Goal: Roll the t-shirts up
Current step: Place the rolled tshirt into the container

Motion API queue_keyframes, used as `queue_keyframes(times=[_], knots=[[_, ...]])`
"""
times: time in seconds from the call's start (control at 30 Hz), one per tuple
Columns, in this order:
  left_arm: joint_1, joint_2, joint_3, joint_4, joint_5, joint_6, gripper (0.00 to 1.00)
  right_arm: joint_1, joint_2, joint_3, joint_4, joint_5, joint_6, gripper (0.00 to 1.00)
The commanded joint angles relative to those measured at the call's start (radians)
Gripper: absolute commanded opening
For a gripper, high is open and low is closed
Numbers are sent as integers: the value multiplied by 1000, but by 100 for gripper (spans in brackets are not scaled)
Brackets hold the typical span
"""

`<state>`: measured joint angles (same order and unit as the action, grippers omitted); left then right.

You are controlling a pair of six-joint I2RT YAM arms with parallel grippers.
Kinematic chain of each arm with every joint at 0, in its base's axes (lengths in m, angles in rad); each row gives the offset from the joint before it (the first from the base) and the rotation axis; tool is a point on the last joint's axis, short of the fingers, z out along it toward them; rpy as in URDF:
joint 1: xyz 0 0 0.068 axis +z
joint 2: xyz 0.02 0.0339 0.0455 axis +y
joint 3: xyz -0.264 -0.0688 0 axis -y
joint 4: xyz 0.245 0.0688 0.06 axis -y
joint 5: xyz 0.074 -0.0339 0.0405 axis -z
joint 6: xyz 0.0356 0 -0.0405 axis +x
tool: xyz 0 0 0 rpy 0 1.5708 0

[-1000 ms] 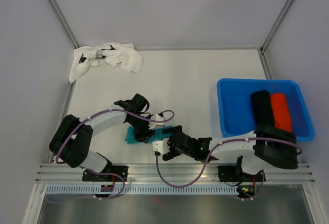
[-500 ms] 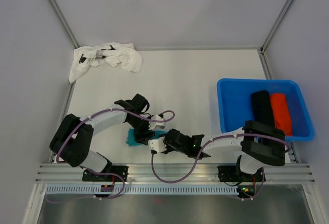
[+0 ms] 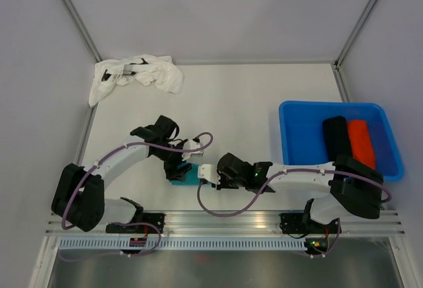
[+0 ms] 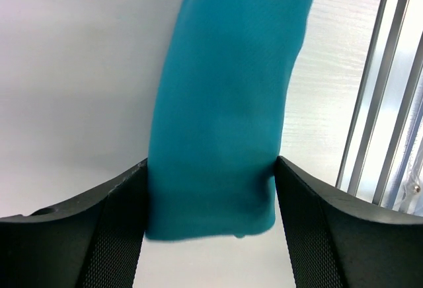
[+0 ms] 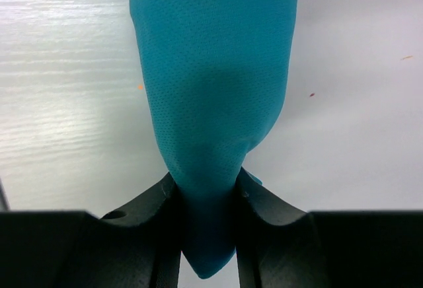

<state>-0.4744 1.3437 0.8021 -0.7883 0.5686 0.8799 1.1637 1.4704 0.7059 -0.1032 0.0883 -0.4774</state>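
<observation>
Pinching the teal t-shirt [image 5: 213,90], right tool [image 5: 206,185] has closed.

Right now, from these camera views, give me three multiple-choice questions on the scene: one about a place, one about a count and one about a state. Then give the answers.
1. Where is the crumpled white cloth t-shirt?
A) in the blue tub
B) between the two grippers
C) at the far left corner of the white table

2. How many rolled shirts lie in the blue plastic tub?
A) one
B) two
C) three

3. What is the right gripper doing?
A) pinching an end of the rolled teal cloth t-shirt
B) hanging open above bare table
C) gripping the tub's rim

Answers:
1 C: it lies bunched by the far left post.
2 B: a black roll and an orange-red roll lie side by side.
3 A: the right wrist view shows teal cloth squeezed between its fingers.
</observation>
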Motion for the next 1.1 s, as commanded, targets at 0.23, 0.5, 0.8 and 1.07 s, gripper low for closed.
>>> queue_keyframes(times=[0.23,0.5,0.8,1.07], knots=[[68,-5,5,-3,129,-65,70,-127,-70,36,-147,-288,129,37],[71,32,-6,-3,139,-67,30,-194,-35,52,-142,-351,103,46],[80,51,-15,-6,149,-70,2,-196,-31,64,-150,-251,111,87],[94,49,-17,-8,178,-68,3,-32,16,130,-41,-113,132,98]])
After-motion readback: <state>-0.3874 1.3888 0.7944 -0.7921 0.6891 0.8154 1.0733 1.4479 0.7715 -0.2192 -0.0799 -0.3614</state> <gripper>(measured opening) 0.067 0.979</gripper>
